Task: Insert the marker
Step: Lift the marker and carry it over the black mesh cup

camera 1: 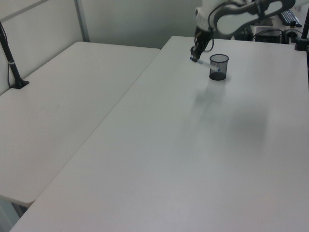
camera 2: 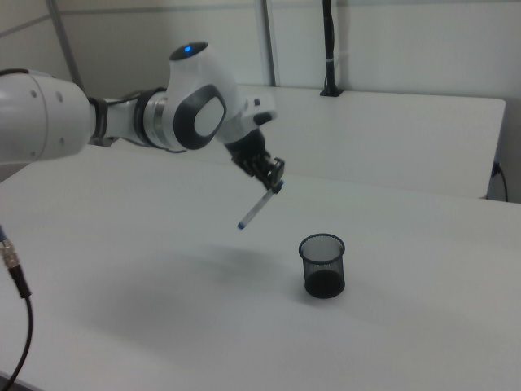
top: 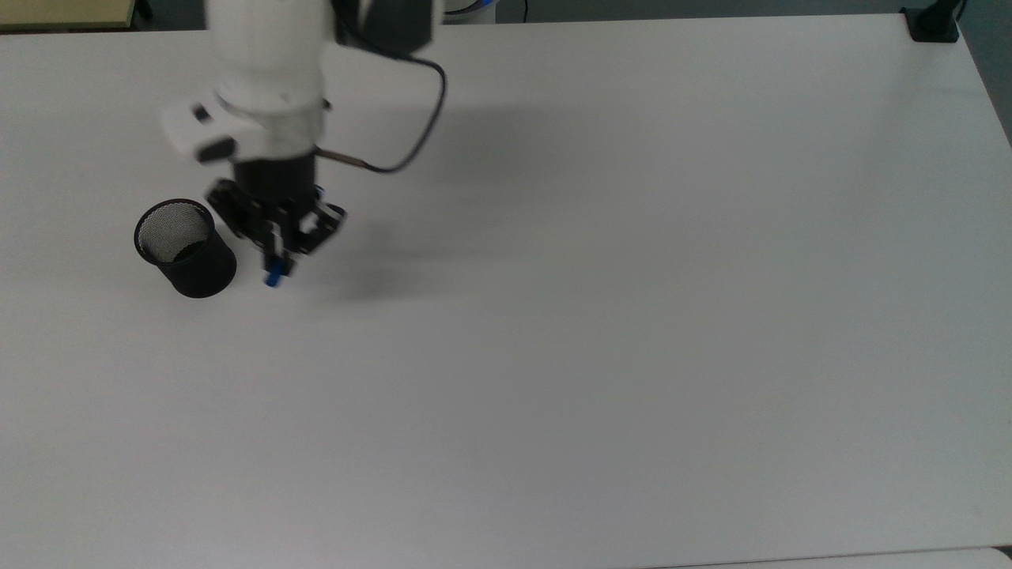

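In the top view, one smooth white table (top: 632,316) bears one black wire-mesh cup (top: 184,246), round, open-topped and slightly tapered; just beside it, on the top view's right, the black gripper (top: 278,251) under a glossy white arm is closed on the marker (top: 274,276), of which a small blue end shows below the fingers; a thin dark cable (top: 411,134) loops off the wrist.

In the left view, the marker (camera 1: 201,62) is a slim white stick held off the table, slanting from the gripper (camera 1: 194,55) down toward the mesh cup (camera 1: 218,66) but outside it; a second matte white table (camera 1: 58,106) lies alongside.

In the right view, the single marker (camera 2: 259,205) hangs tilted in the air, its upper end pinched between the jaws of the gripper (camera 2: 275,181), its white barrel ending in a small blue tip; the cup (camera 2: 322,265) stands upright on the table (camera 2: 163,326) below, on the right view's right, apart from the marker.
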Motion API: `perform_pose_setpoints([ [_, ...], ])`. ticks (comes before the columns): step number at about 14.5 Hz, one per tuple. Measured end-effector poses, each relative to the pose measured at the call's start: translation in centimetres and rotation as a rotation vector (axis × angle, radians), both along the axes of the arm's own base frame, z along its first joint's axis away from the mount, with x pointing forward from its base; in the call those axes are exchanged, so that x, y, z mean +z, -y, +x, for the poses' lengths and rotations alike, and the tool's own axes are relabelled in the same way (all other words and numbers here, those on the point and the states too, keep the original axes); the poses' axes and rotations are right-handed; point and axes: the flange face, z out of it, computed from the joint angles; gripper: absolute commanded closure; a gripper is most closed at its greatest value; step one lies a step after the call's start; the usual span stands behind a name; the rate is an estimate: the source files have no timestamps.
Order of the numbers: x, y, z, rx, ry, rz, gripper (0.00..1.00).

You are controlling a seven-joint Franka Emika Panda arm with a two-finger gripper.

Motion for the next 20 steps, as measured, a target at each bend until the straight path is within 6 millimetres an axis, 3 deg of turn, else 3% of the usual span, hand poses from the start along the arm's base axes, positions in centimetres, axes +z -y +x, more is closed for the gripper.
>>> perform_pose_setpoints([
  [2,3.7,3.6,-1.3,-0.029,0.068,-0.015,1.0],
  [4,5.4,7.1,-2.5,-0.005,0.15,-0.029,0.99],
  [8,3.9,12.1,-4.5,0.099,0.234,-0.022,0.98],
  [15,2.1,14.2,-5.0,0.199,0.298,-0.008,0.98],
  [20,-1.8,14.9,-4.2,0.21,0.296,-0.047,0.98],
])
